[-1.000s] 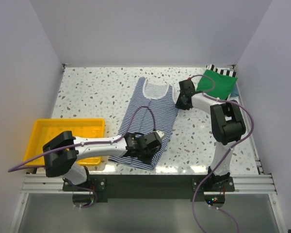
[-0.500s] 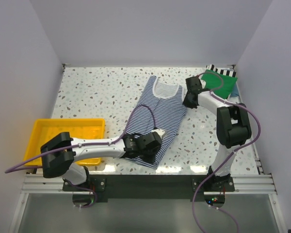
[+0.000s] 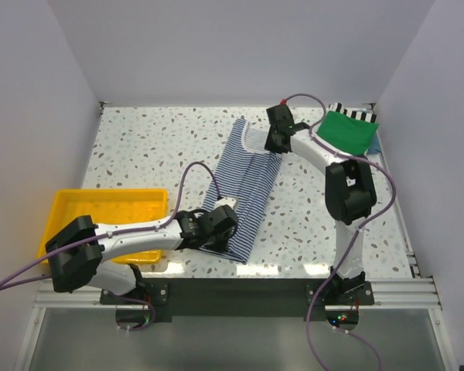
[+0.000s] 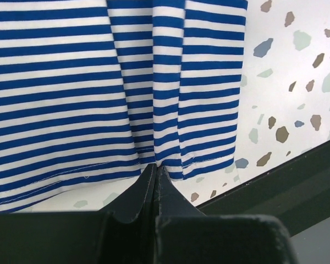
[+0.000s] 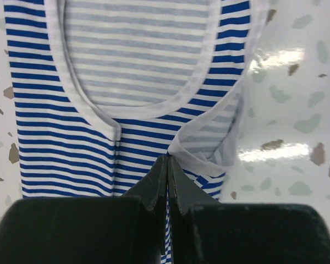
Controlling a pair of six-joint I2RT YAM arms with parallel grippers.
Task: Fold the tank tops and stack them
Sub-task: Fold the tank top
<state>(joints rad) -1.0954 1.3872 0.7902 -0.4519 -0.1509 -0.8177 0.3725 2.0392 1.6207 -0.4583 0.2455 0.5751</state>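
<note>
Bare counter lies open at far left and near right of the striped tank top; yellow tray blocks near left; green tank top fills the far-right corner.

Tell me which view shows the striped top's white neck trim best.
The right wrist view: the neck trim spans the frame just beyond the right gripper. The top external view shows it small; the left wrist view only the hem.

Navy-and-white striped tank top — plain green tank top
</note>
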